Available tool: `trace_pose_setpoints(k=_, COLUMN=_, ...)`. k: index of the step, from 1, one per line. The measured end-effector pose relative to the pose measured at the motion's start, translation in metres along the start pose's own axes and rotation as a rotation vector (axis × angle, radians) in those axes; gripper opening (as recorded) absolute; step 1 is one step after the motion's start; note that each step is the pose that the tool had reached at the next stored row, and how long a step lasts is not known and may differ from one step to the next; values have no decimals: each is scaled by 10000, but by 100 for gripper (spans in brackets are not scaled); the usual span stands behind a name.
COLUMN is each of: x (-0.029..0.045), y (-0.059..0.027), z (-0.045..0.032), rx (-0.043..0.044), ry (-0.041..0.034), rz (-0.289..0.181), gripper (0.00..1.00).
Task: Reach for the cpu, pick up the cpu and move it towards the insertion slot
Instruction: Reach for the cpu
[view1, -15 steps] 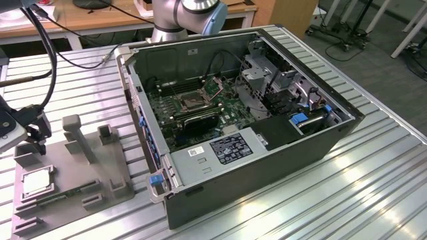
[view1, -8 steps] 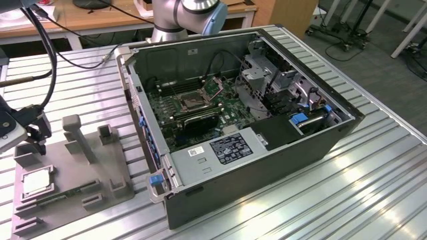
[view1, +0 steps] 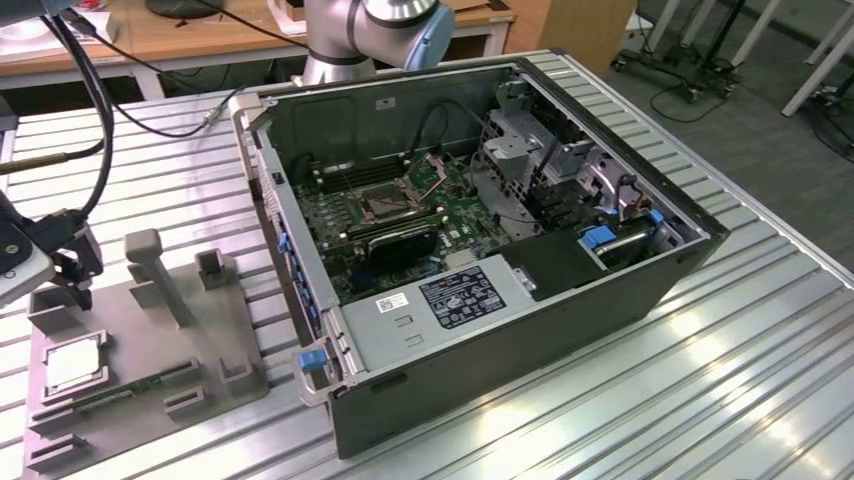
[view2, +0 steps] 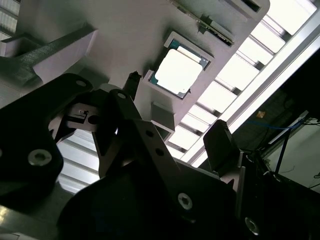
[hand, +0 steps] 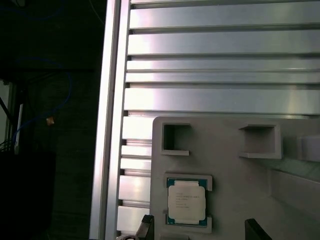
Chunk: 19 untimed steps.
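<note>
Your black two-fingered gripper (hand: 199, 229) hangs empty, its fingers spread wide, wider than the chip, with nothing held between them. In the first wrist view its two fingertips (hand: 146, 224) straddle the cpu (hand: 186, 201), a small flat square chip with a pale silvery top. The chip lies flat in a shallow nest with raised lips on the pale grey fixture plate (hand: 235, 165). Gripper and chip are apart, and the chip sits closer to one finger than to the other.

I judge the step in hand to be the reach. To do it well, centre the chip between the fingers, keep them square to two opposite edges and come down straight. The nest's lips hug the chip closely, so a skewed approach would likely catch on them. Aim the fingers at the chip's edges rather than its top face.

Further off, in the exterior view, the plate rests on the ribbed aluminium table (view1: 747, 350) towards the exterior view's left, just beside the open black computer case (view1: 574, 320). Inside the case lies the green motherboard (view1: 327, 225) with the insertion slot (view1: 387, 205), a dark square socket in a silvery frame, well apart from the chip.

By count there is one cpu, one gripper with two fingers, one fixture plate, one case, one motherboard and one socket. The plate carries several raised blocks, which I can't count with certainty.
</note>
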<state>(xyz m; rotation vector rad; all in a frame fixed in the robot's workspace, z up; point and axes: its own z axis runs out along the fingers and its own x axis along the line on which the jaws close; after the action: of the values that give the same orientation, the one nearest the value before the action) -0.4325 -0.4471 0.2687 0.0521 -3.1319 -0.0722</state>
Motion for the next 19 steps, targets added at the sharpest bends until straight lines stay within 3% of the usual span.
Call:
trace_pose_setpoints(k=7, x=0, y=-1, z=20, rx=1, ry=-3, rz=-1, gripper=78)
trace_pose_setpoints(k=19, x=3, y=-9, z=236, rx=4, ry=4, rz=-94, gripper=78)
